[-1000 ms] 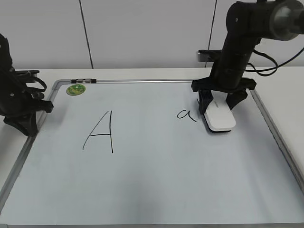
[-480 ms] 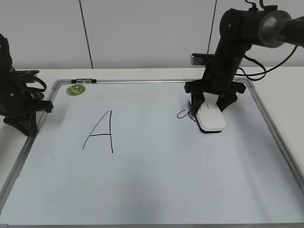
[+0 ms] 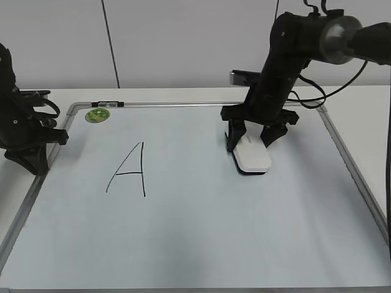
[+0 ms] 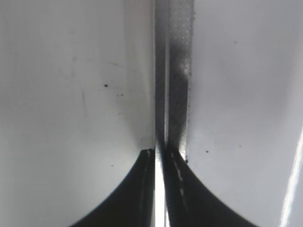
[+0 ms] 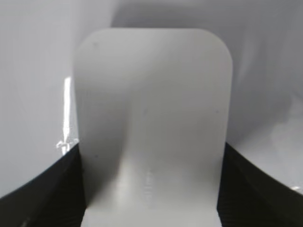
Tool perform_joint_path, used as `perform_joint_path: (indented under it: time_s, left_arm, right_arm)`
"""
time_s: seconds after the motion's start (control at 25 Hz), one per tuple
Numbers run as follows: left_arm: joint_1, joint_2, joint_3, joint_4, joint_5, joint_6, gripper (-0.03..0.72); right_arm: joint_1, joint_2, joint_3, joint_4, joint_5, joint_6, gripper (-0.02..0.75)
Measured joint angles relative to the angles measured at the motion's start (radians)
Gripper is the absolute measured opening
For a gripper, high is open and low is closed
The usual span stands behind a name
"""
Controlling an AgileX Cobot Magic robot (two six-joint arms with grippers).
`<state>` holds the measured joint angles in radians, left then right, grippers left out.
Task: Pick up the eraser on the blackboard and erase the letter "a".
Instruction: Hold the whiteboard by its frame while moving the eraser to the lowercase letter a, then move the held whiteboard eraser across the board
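My right gripper [image 3: 250, 139] is shut on the white eraser [image 3: 252, 155], which lies flat on the blackboard [image 3: 201, 226] right of its middle. In the right wrist view the eraser [image 5: 151, 123] fills the space between the two black fingers [image 5: 42, 189]. The small letter "a" does not show; the eraser sits where it was. The large capital "A" [image 3: 129, 171] stands on the board's left half. My left gripper [image 3: 33, 160] rests shut at the board's left frame [image 4: 177, 94].
A round green magnet [image 3: 97, 115] sits at the board's far left corner, beside a small black-and-white clip [image 3: 109, 104] on the top frame. The board's silver frame [image 3: 354, 171] runs along the right side.
My right gripper has slid the eraser leftward across the board, over the small "a", which showed a second ago and no longer shows. The left arm has not moved.
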<state>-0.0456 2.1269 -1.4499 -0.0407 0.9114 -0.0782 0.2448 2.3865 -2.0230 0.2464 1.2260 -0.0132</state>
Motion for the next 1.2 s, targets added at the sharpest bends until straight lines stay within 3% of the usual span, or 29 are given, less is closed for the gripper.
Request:
perform_joint_path:
  time_s: [0.36, 0.6, 0.76, 1.04, 1.2]
  left_arm:
    - [0.0, 0.0, 0.0, 0.0, 0.0, 0.0, 0.04]
    - [0.0, 0.0, 0.0, 0.0, -0.002, 0.0, 0.04]
    - [0.0, 0.0, 0.0, 0.0, -0.002, 0.0, 0.041]
    - [0.0, 0.002, 0.0, 0.0, -0.002, 0.0, 0.04]
    - [0.0, 0.002, 0.0, 0.0, -0.002, 0.0, 0.04]
  right_arm:
    - [0.155, 0.02, -0.014, 0.047, -0.004, -0.006, 0.531]
    - [0.186, 0.036, -0.064, 0.074, 0.004, -0.007, 0.531]
    - [0.184, 0.032, -0.13, 0.025, 0.004, -0.007, 0.531]
    - [0.164, -0.049, -0.199, -0.279, 0.006, 0.103, 0.531]
    - [0.125, -0.067, -0.186, -0.299, 0.008, 0.119, 0.531]
